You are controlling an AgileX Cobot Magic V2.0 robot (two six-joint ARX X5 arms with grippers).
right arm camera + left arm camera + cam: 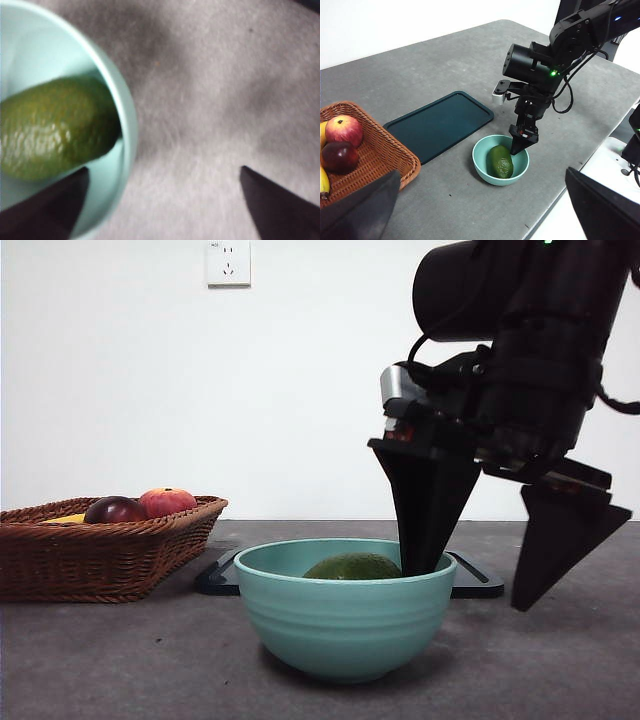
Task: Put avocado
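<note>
- The avocado (352, 567) lies inside the bowl (345, 625), free of any grip.
- The right gripper (500, 570) straddles the bowl's rim, jaws spread wide: one black jaw dips into the bowl just beside the avocado, the other hangs outside the bowl above the table (560, 670).
- Behind the bowl lies a dark tray (440, 123).
- To the left of the bowl and the tray stands a basket (375, 155) of fruit.
- The left gripper (485, 210) waits well away from the bowl, jaws wide apart, holding nothing.
</note>
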